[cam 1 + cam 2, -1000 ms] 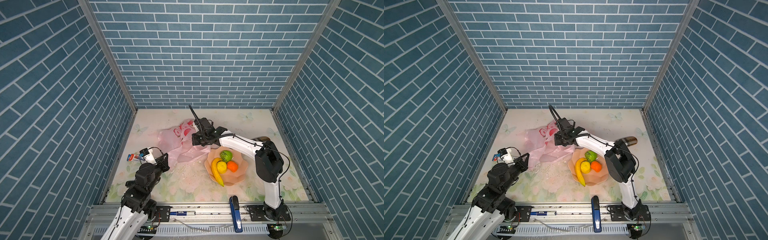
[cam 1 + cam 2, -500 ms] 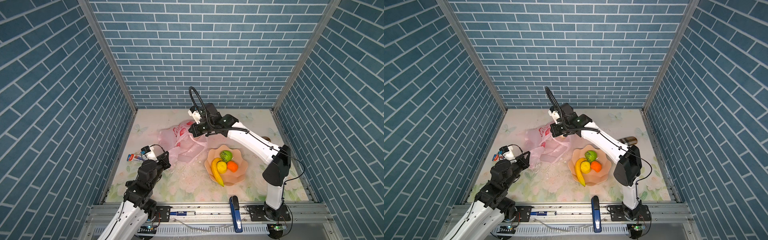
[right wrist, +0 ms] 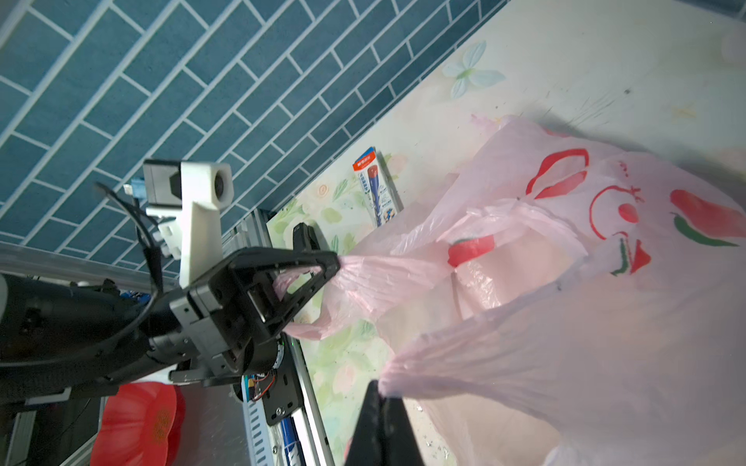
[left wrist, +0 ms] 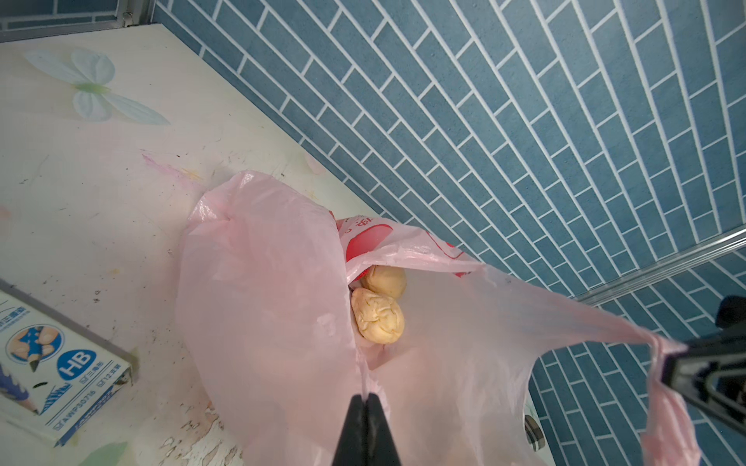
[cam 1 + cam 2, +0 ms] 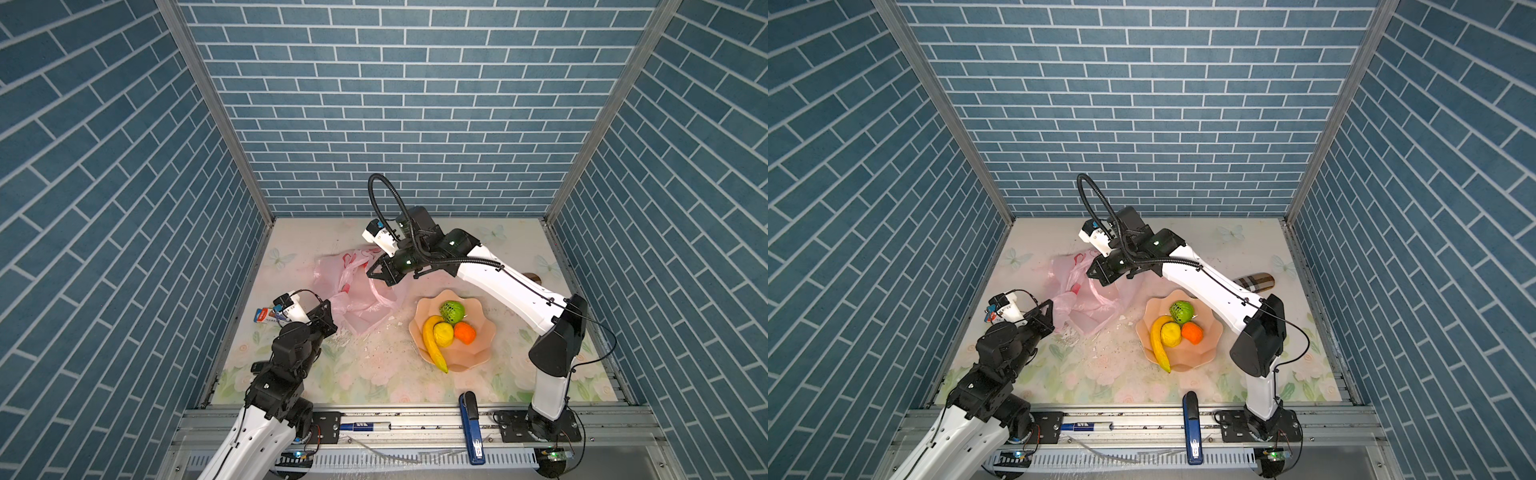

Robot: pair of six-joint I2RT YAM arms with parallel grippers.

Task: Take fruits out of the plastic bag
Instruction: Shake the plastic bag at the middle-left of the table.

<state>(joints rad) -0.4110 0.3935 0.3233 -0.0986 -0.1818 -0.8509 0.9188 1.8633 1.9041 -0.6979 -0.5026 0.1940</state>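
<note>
The left hand (image 4: 366, 399) and right hand (image 3: 381, 393) are each clamped on an edge of the plastic bag (image 5: 357, 291), which lies stretched open between them on the desk (image 5: 374, 374) with two cream-white lumpy fruits (image 4: 377, 318) inside, red writing illegible, while the adjacent pencil box (image 4: 60, 375) reads "HB".

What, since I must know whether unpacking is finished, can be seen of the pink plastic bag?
The plastic bag is thin, translucent, pale pink and crinkly, printed with red fruit pictures and red writing. It sags on the table, its mouth stretched open between the left end effector and the right end effector. Each is shut on a pinch of the bag's film. Two cream lumpy fruits lie inside.
</note>
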